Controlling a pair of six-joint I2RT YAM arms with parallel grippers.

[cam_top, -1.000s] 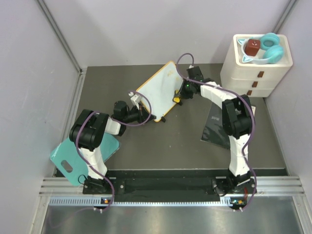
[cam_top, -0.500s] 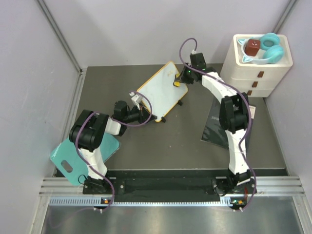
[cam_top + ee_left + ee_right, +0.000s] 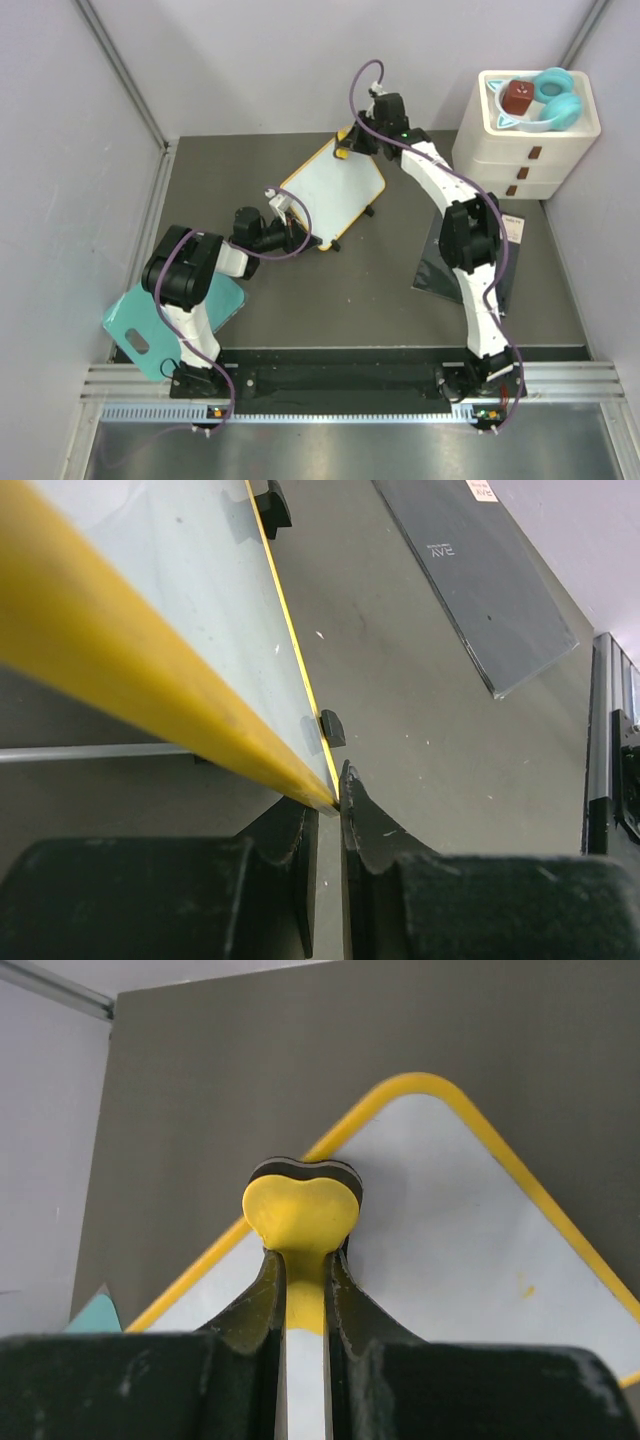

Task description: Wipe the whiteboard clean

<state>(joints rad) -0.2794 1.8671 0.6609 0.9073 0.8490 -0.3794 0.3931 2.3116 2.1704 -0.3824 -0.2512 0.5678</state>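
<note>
Whiteboard (image 3: 333, 192): one. Rectangular, white face, yellow frame, rounded corners. It lies aslant at the upper centre of the top view, on the grey table (image 3: 380, 300), between my two claws. In that view the face reads blank. The right wrist view (image 3: 450, 1220) shows one small orange fleck (image 3: 525, 1290) at its lower right. Black feet: two counted in the left wrist view (image 3: 332, 727), along the board's long edge.

Left claw (image 3: 305, 238): one. It sits at the board's lower corner, left of centre in the top view. In the left wrist view (image 3: 330, 810) my fingers are pressed nearly together on the tip of the yellow frame (image 3: 200, 610).

Right claw (image 3: 352, 145): one. It is at the board's upper corner, near the top centre of the top view. In the right wrist view (image 3: 303, 1260) my fingers pinch the eraser (image 3: 302, 1210): one, yellow, heart-shaped, with a dark backing layer. It sits over the frame's left edge near the rounded corner.

Dark sheet (image 3: 450, 265): one, with a white label, flat on the table right of centre and apart from the board.

Teal cutting board (image 3: 140, 325): one, at lower left, partly under my left arm.

White drawer unit (image 3: 530, 150): one, stacked, at upper right. Its top tray holds one pair of teal headphones (image 3: 556, 100) and one red-brown block (image 3: 517, 97), side by side. I cannot tell what is inside the drawers.
</note>
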